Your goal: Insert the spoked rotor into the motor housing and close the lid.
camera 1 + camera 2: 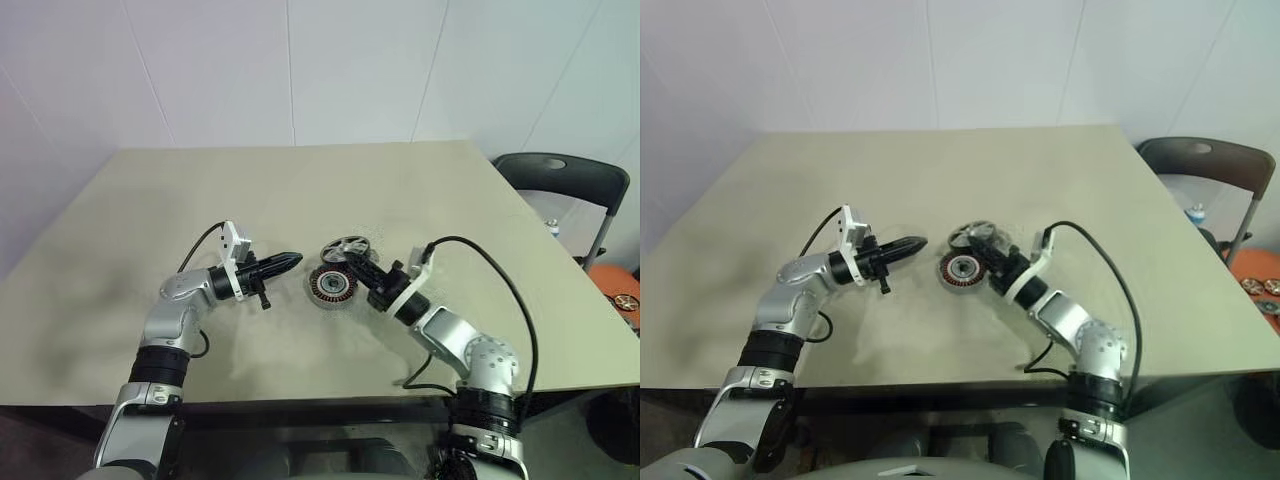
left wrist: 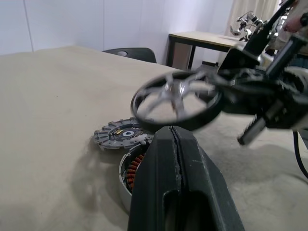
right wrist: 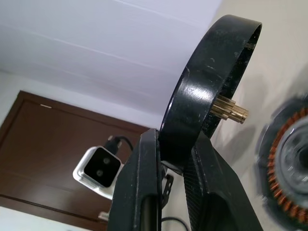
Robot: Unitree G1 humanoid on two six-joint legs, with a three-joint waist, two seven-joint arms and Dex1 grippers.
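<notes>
- Black spoked rotor (image 1: 345, 247): was held off the worktop (image 1: 150, 200) by its rim, roughly level, above and just behind the motor housing; its small brass-coloured shaft was visible in the right wrist view. Not yet seated.
- Motor housing (image 1: 332, 287): stood on the worktop between the two grippers, copper windings and silver centre facing up, open and with nothing in it.
- Lid (image 2: 120, 136): grey disc with dark cutouts, lay flat on the worktop just beside the housing, on its far side as the left wrist view had it. Not yet fitted.
- Right gripper (image 1: 358, 262): fingers were clamped on the rotor's rim, reaching in from the robot's right.
- Left gripper (image 1: 290, 261): fingers were pressed together on nothing, pointing level toward the housing from the robot's left, a little apart from it.
- Progress, as judged: rotor picked up and brought close over the housing; lowering it onto the centre hub, letting go, then placing the lid all remained.
</notes>
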